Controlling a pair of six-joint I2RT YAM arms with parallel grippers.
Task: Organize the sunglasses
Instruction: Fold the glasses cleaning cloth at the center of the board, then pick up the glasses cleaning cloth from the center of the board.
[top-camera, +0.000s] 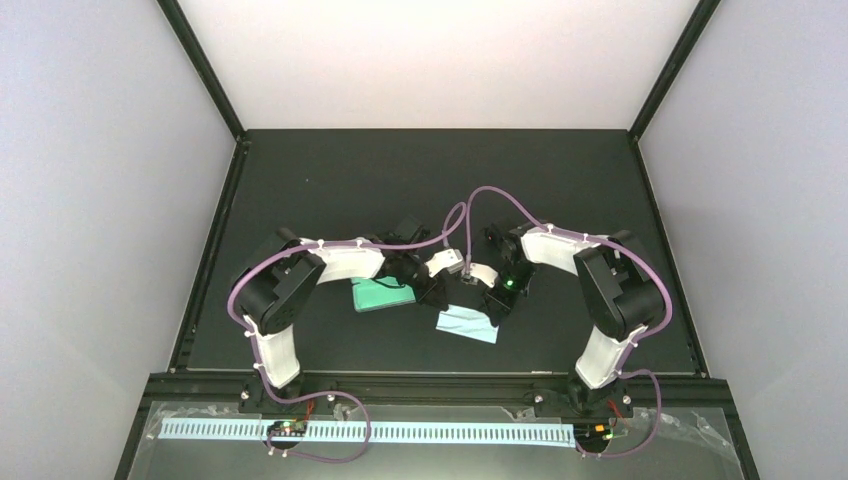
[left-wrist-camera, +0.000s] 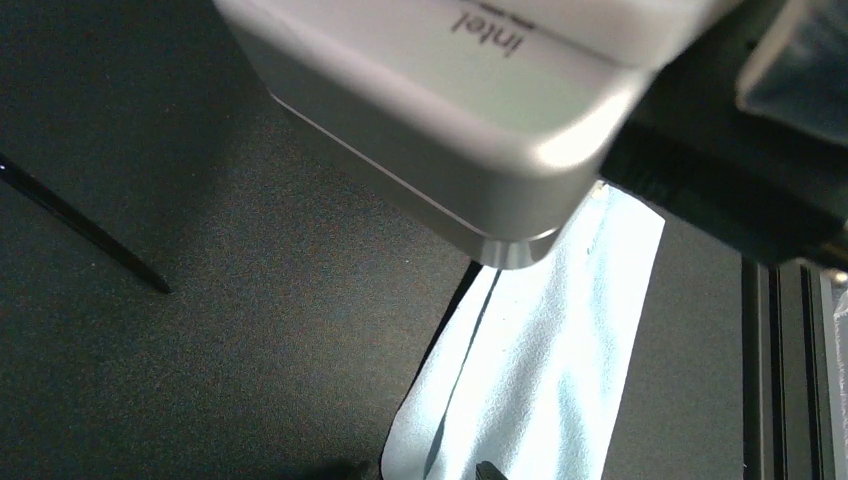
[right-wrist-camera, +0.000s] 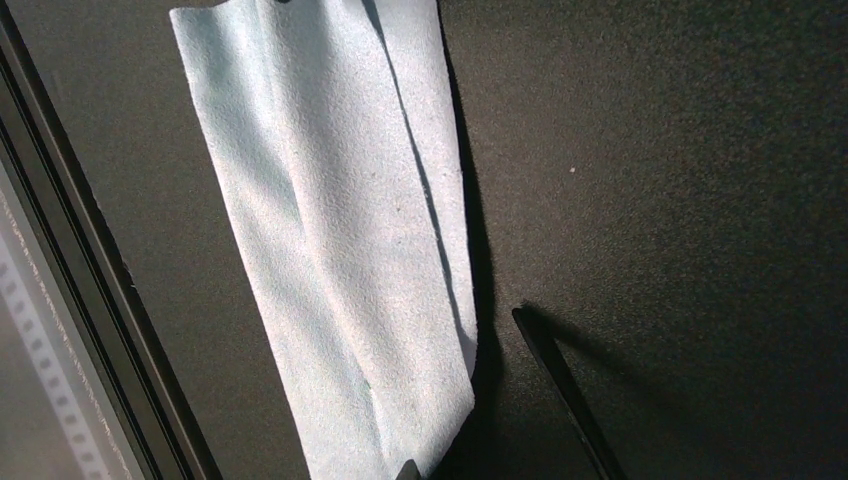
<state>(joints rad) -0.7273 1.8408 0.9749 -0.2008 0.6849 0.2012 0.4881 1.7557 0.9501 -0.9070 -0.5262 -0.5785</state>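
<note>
Neither pair of sunglasses shows whole. A thin black folding arm (right-wrist-camera: 565, 395) of a pair stretches over the dark mat in the right wrist view, beside a light blue cloth (right-wrist-camera: 340, 240). A similar thin black arm (left-wrist-camera: 85, 228) shows at the left of the left wrist view. In the top view my left gripper (top-camera: 432, 288) and right gripper (top-camera: 497, 297) meet mid-table, just above the cloth (top-camera: 468, 325). Only dark fingertips (left-wrist-camera: 487, 470) show at the bottom edge of the left wrist view, and one fingertip (right-wrist-camera: 407, 470) in the right wrist view. Their hold is hidden.
A flat green item (top-camera: 380, 296) lies under the left wrist. The right wrist's grey camera housing (left-wrist-camera: 450, 110) fills the top of the left wrist view. The table's black front rail (right-wrist-camera: 90, 300) runs close beside the cloth.
</note>
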